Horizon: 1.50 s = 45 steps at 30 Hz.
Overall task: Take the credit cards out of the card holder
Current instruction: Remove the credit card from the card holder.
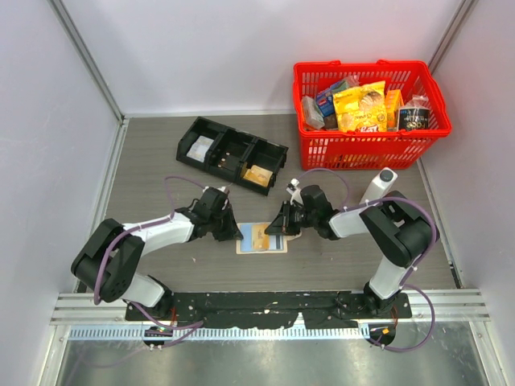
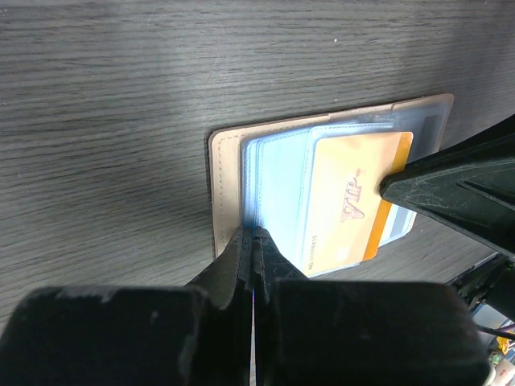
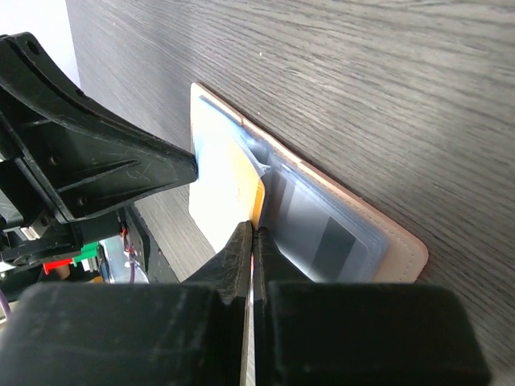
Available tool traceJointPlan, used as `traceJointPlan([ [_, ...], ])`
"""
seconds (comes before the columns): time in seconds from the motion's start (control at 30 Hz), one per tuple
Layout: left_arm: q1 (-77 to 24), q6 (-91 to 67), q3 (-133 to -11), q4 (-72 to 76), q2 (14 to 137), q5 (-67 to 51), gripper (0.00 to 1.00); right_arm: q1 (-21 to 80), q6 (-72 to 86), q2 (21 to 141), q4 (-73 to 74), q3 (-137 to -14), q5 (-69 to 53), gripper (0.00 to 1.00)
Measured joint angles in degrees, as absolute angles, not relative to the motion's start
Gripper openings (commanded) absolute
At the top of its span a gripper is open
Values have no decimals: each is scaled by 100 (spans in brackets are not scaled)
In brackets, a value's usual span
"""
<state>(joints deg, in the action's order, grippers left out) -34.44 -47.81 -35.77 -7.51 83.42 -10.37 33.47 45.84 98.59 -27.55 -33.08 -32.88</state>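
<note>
The left gripper (image 2: 251, 233), pressed together, pins the flat tan leather-like card holder (image 2: 221, 185). The right gripper (image 3: 254, 230), pinching the yellow-orange plastic credit card (image 2: 346, 201), should draw it flat, away from that holder.

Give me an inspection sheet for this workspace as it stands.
Surface: grey wood-grain tabletop, nothing spilled.
Job's things: tan leather-like card holder lies open, light blue inner faces up; yellow-orange plastic VIP card partly out.
Clutter: black three-compartment tray with flat packets; red plastic basket of snack packs.
Grippers: left gripper shut on the card holder's edge; right gripper shut on the VIP card's edge.
Cables: purple cables loop along both arms.
Surroundings: white walls.
</note>
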Motion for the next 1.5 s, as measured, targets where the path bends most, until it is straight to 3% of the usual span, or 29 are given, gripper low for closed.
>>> traceJointPlan([
  [0.2, -3444, -4779, -3553, -751, 8294, -1015, 0, 3312, 4414, 9647, -2370, -3310, -3157, 1],
  [0.33, -3444, -4764, -3470, -784, 8162, -1009, 19, 3256, 4257, 9325, -1938, -3310, -3004, 1],
  [0.57, -3444, -4786, -3398, -672, 7561, -1236, 24, 3218, 4209, 9203, -1791, -3315, -2965, 2],
  [0.83, -3527, -4906, -3686, -128, 7942, -1721, 13, 3395, 4390, 9706, -2226, -3538, -3050, 2],
  [1.07, -3551, -4950, -3691, 23, 8606, -1907, 7, 3402, 4560, 9970, -2550, -3540, -3173, 11],
  [1.13, -3551, -4954, -3691, 16, 8707, -1907, 0, 3402, 4580, 9981, -2576, -3540, -3179, 14],
  [1.5, -3551, -4930, -3745, -233, 8770, -1680, 0, 3400, 4657, 9981, -2860, -3380, -3234, 19],
])
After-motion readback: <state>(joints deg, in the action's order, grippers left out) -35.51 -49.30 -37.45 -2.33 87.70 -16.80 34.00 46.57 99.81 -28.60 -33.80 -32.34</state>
